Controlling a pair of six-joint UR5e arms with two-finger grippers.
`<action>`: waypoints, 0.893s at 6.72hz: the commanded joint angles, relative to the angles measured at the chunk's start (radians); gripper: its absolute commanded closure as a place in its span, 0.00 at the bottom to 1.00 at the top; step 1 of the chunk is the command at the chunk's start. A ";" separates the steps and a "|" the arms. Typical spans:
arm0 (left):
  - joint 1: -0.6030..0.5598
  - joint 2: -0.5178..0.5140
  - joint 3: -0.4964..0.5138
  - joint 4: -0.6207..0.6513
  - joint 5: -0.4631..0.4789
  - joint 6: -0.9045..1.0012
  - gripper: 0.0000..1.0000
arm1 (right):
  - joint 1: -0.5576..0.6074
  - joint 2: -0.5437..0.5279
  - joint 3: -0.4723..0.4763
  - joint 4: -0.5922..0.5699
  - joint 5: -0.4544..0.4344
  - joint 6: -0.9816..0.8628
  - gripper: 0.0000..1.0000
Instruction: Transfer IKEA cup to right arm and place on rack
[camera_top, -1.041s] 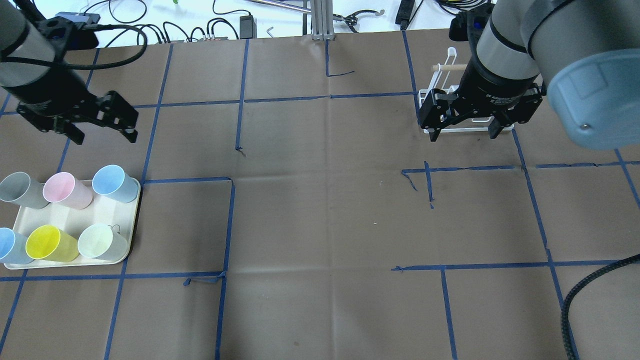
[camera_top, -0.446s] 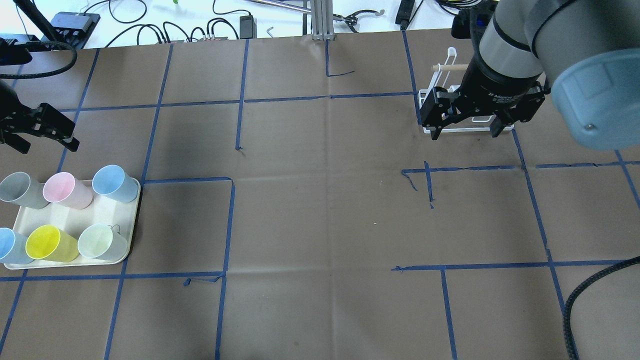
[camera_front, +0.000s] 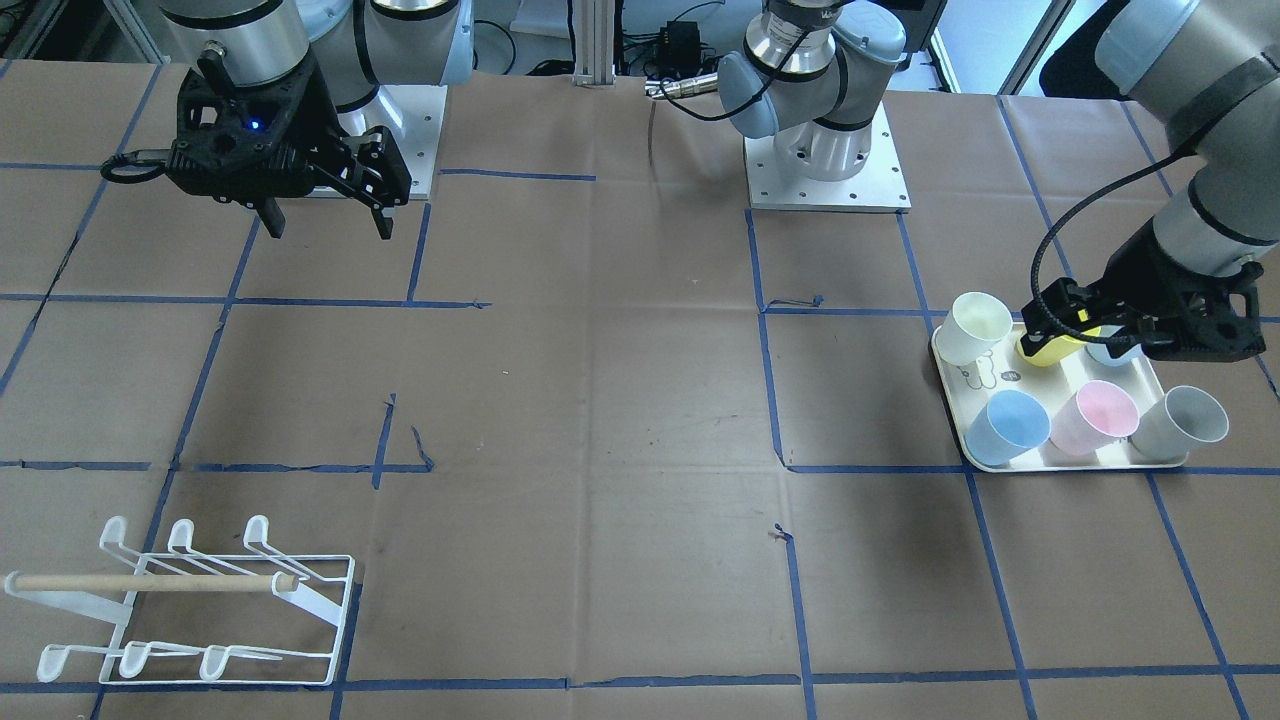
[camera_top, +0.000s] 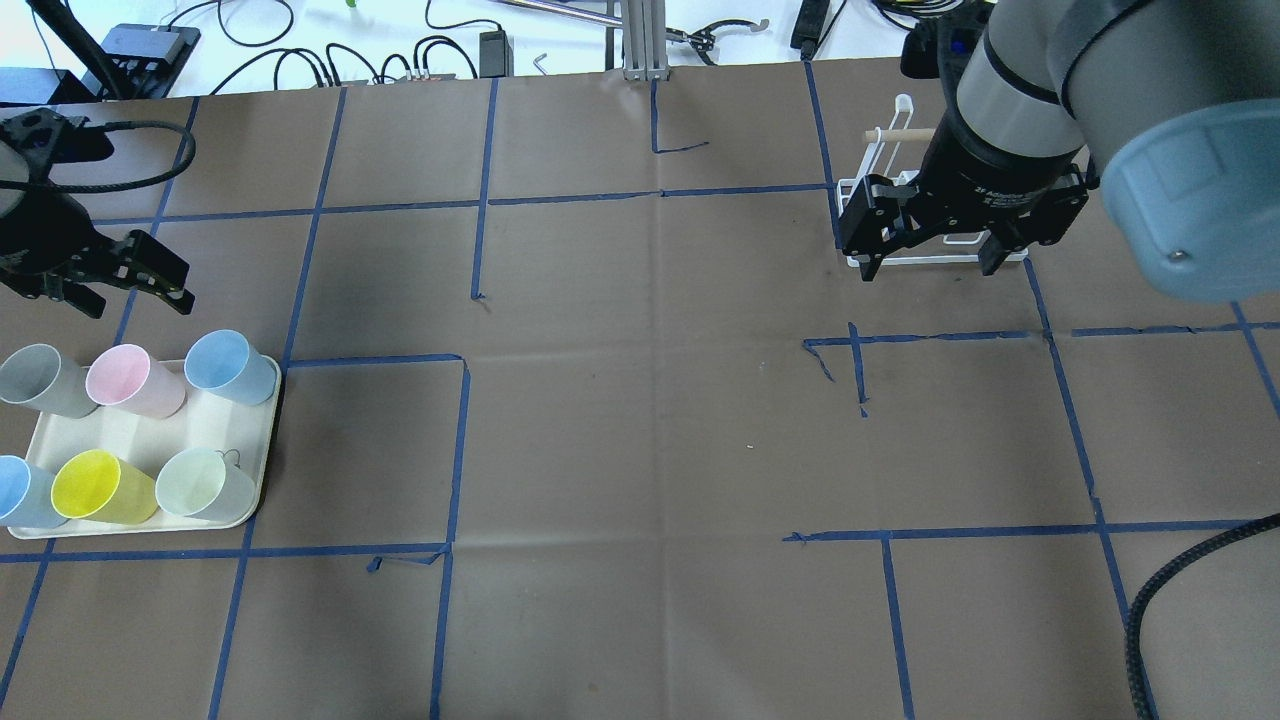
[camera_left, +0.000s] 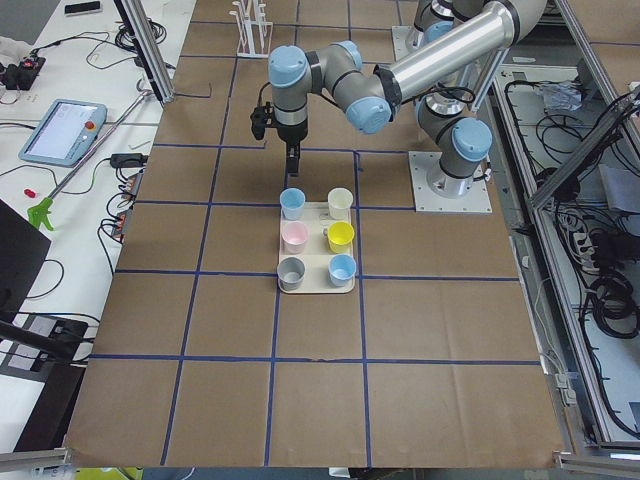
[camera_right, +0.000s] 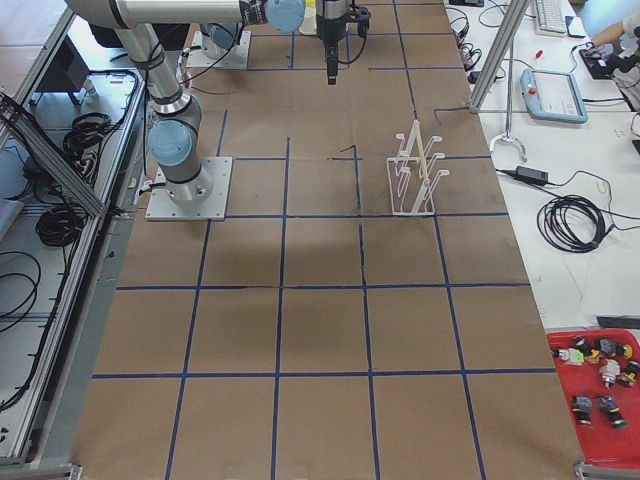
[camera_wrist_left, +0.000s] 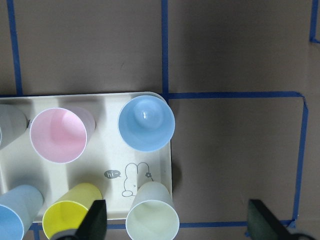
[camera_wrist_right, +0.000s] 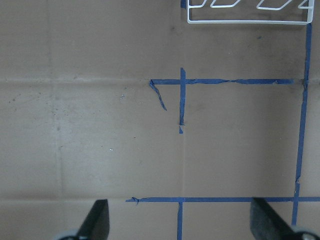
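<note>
Several pastel IKEA cups stand on a cream tray (camera_top: 150, 430) at the left: blue (camera_top: 228, 365), pink (camera_top: 130, 380), grey (camera_top: 40, 378), yellow (camera_top: 100, 487), pale green (camera_top: 205, 483). My left gripper (camera_top: 140, 303) hangs open just beyond the tray's far edge and holds nothing. In the left wrist view the blue cup (camera_wrist_left: 146, 123) and the pale green cup (camera_wrist_left: 152, 220) lie between its spread fingers. The right arm's gripper (camera_top: 929, 268) is open and empty, in front of the white wire rack (camera_front: 150, 582), which it partly hides in the overhead view.
Blue tape lines grid the brown paper table. Cables and a power brick (camera_top: 493, 45) lie past the far edge. The two arm bases (camera_front: 825, 150) stand at the robot's side. A red bin (camera_right: 600, 390) sits off the table's right end.
The left gripper swung far left, then came back a little right and nearer the tray, still open. The right gripper has barely moved.
</note>
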 joint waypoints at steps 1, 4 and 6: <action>-0.026 -0.025 -0.148 0.208 0.001 -0.015 0.01 | 0.000 0.012 0.001 0.000 0.000 -0.006 0.00; -0.040 -0.079 -0.221 0.348 0.001 -0.020 0.01 | 0.000 0.012 0.001 -0.016 0.000 -0.004 0.00; -0.037 -0.137 -0.221 0.391 0.003 -0.015 0.01 | 0.000 0.014 0.002 -0.021 0.002 -0.004 0.00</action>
